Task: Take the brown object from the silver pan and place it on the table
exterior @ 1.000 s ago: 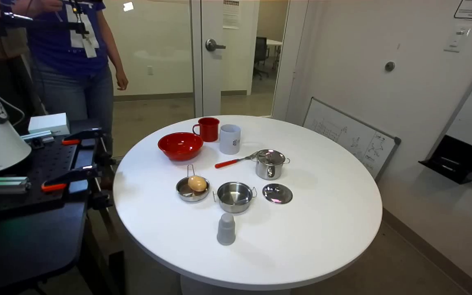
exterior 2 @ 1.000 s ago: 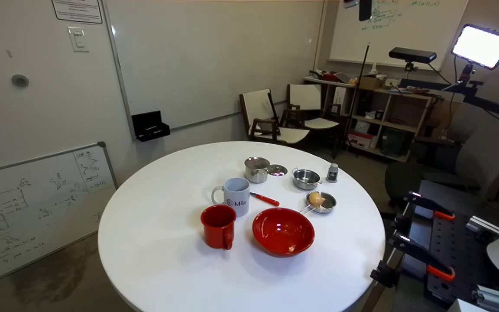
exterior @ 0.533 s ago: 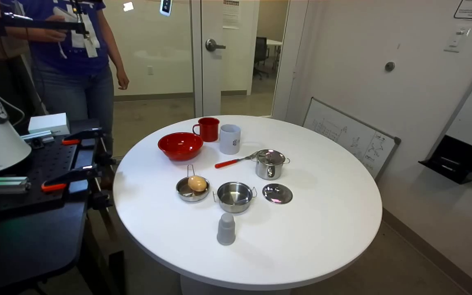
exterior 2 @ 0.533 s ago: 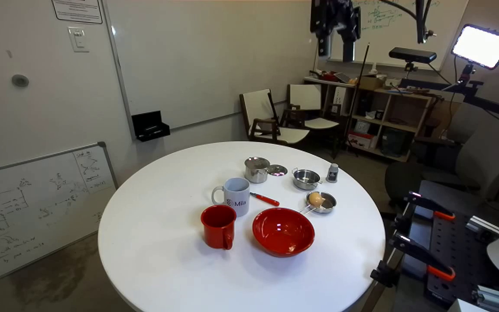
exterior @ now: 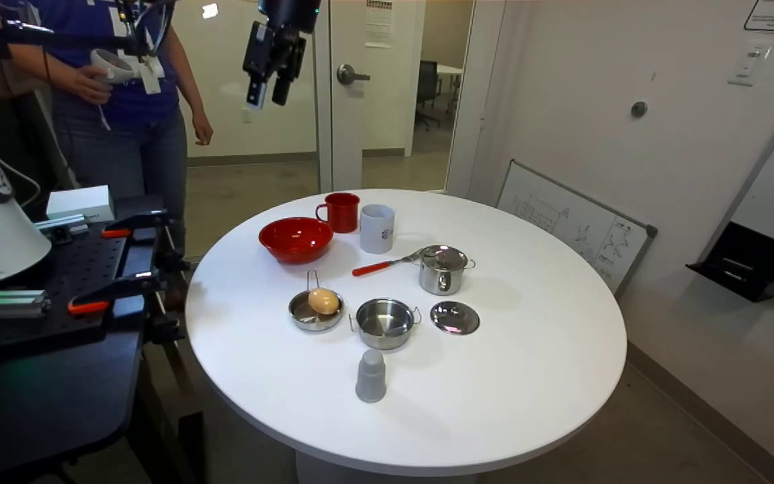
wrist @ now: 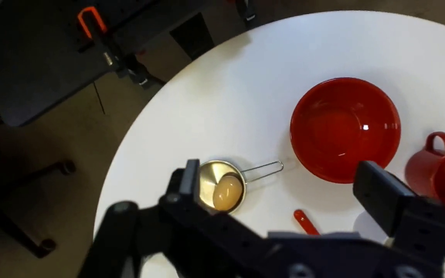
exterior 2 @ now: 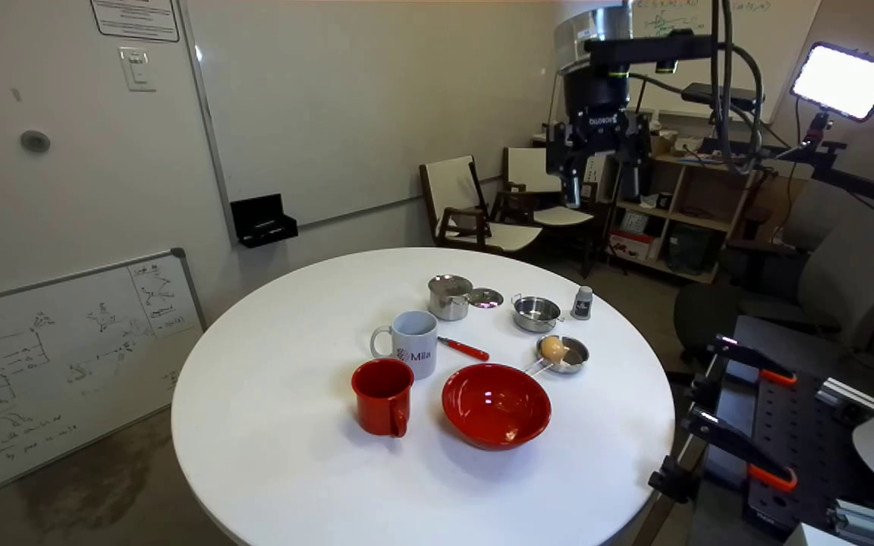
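The brown object (exterior: pixel 323 301) is an egg-shaped tan lump lying in the silver pan (exterior: pixel 302 312), a small shallow dish with a wire handle. Both also show in an exterior view, the brown object (exterior 2: pixel 553 349) and the silver pan (exterior 2: pixel 578 356). The pan stands on the round white table (exterior: pixel 528 376). My gripper (exterior 2: pixel 602 196) is open and empty, high above the table; it also shows in an exterior view (exterior: pixel 268 99). In the wrist view, one finger of the gripper (wrist: pixel 278 170) overlaps the left edge of the pan (wrist: pixel 209 180); the brown object (wrist: pixel 228 193) lies between the finger lines.
A red bowl (exterior: pixel 296 240), red cup (exterior: pixel 342 212) and white mug (exterior: pixel 377 229) stand beyond the pan. A red-handled utensil (exterior: pixel 373 268), a lidded silver pot (exterior: pixel 442 277), a two-handled pot (exterior: pixel 385 326), a lid (exterior: pixel 455 318) and a grey bottle (exterior: pixel 371 378) are also on the table.
The gripper has come down into both exterior views from above, lowering over the table. The brown object and the dishes have not moved. The person's hand with the controller has lowered.
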Robot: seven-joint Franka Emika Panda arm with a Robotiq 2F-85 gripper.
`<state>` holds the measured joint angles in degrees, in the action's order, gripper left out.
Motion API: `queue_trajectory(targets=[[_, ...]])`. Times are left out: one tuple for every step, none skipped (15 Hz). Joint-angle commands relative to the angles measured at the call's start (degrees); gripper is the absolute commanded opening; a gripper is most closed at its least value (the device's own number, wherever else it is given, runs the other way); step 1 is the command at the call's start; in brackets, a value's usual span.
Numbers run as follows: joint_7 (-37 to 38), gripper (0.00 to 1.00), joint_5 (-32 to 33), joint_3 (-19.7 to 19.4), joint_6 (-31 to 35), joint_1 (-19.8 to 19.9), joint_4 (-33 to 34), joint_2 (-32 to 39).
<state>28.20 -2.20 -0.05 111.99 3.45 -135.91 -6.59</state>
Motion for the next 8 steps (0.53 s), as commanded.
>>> queue_trajectory(targets=[[2.2,1.00,-2.7,0.0,3.6,-0.5,-0.8,3.5],[-2.6,1.00,-6.0,-0.1,0.0,-1.2,0.7,1.5],[0.2,1.00,-2.4,-0.3,2.0,-0.6,-0.8,2.7],[-0.7,1.00,-3.8,-0.2,1.8,-0.9,-0.4,2.7],[-1.2,1.00,-4.4,-0.1,1.6,-1.1,0.0,2.5],[-1.3,1.00,-4.7,0.0,1.4,-1.2,0.2,2.3],[-1.3,1.00,-4.8,0.0,1.3,-1.2,0.3,2.1],[-1.3,1.00,-4.9,0.0,1.3,-1.2,0.3,2.1]])
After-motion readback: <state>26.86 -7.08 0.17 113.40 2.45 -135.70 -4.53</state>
